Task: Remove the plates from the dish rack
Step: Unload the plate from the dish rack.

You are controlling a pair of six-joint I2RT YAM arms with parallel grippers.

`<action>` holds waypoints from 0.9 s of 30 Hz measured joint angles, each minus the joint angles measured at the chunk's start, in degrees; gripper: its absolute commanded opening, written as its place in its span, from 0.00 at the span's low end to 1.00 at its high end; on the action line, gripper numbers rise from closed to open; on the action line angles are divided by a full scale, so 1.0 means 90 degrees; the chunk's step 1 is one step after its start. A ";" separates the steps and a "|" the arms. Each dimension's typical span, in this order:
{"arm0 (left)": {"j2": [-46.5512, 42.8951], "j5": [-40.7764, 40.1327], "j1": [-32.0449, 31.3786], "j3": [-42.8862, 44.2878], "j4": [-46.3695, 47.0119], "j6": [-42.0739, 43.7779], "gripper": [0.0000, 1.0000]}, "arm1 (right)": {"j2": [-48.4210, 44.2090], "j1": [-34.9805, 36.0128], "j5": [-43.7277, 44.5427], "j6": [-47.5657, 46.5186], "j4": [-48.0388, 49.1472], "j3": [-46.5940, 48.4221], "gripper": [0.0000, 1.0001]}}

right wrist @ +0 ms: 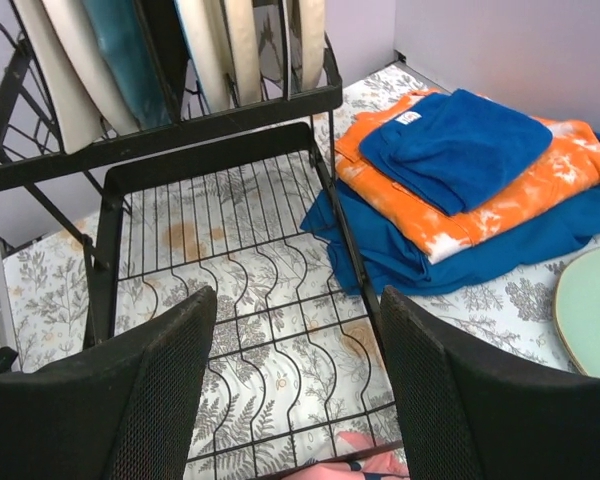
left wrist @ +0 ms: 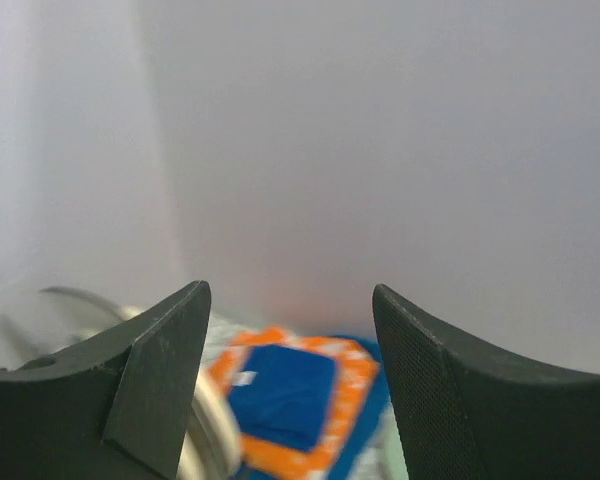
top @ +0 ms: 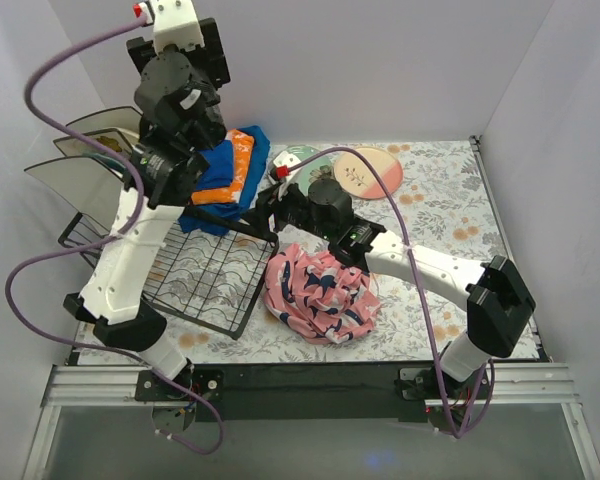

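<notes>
One dish rack (right wrist: pixel 220 110): black wire, left side of table (top: pixel 450 200).
Plates (right wrist: pixel 130 45): upright in its far-end slots; likely stiff, heavy, slick, breakable; pinch the top rim.
Left gripper (left wrist: pixel 288 292): spread, empty, raised high.
Right gripper (right wrist: pixel 298 300): spread, empty, raised beside the rack.

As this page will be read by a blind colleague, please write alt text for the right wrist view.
Several plates stand upright in a black wire dish rack, seen between the right arm's open jaws. Beside the rack lie folded blue and orange cloths; a mint green plate shows partly at far right.
</notes>
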 measured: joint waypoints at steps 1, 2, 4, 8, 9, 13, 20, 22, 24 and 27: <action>0.0175 0.0559 0.0022 0.0551 -0.0653 -0.0529 0.66 | 0.0002 -0.0002 -0.0034 -0.0029 0.0036 0.0010 0.71; 0.0155 0.1090 0.0044 0.0801 -0.1168 -0.0974 0.67 | 0.0005 -0.0002 -0.0100 -0.0049 0.0049 0.0010 0.70; -0.0311 0.1955 0.0080 0.0459 -0.1722 -0.1625 0.67 | 0.0032 -0.0002 -0.0294 -0.0085 0.0051 0.0068 0.69; -0.1474 0.2820 0.0102 -0.0491 -0.2407 -0.2397 0.66 | 0.0447 0.0044 -0.0624 -0.0087 0.0114 0.0726 0.66; -0.1732 0.2931 0.0104 -0.0588 -0.2574 -0.2574 0.67 | 0.0617 0.0066 -0.0675 -0.0087 0.0172 0.0974 0.65; -0.2414 0.3106 0.0109 -0.0840 -0.2987 -0.2977 0.67 | 0.1375 0.0219 -0.0821 -0.0080 0.0250 0.1953 0.64; -0.3327 0.2924 0.0109 -0.1826 -0.3519 -0.3264 0.67 | 0.2195 0.0838 -0.0746 -0.0306 0.0117 0.2975 0.64; -0.3558 0.2914 0.0109 -0.2193 -0.3640 -0.3327 0.67 | 0.2331 0.1117 -0.0692 -0.0478 0.0024 0.3223 0.64; -0.3725 0.2917 0.0109 -0.2407 -0.3757 -0.3376 0.67 | 0.2492 0.1389 -0.0646 -0.0682 0.0005 0.3519 0.63; -0.3874 0.2924 0.0109 -0.2467 -0.3869 -0.3427 0.67 | 0.2854 0.1717 -0.0430 -0.1066 0.0012 0.4116 0.63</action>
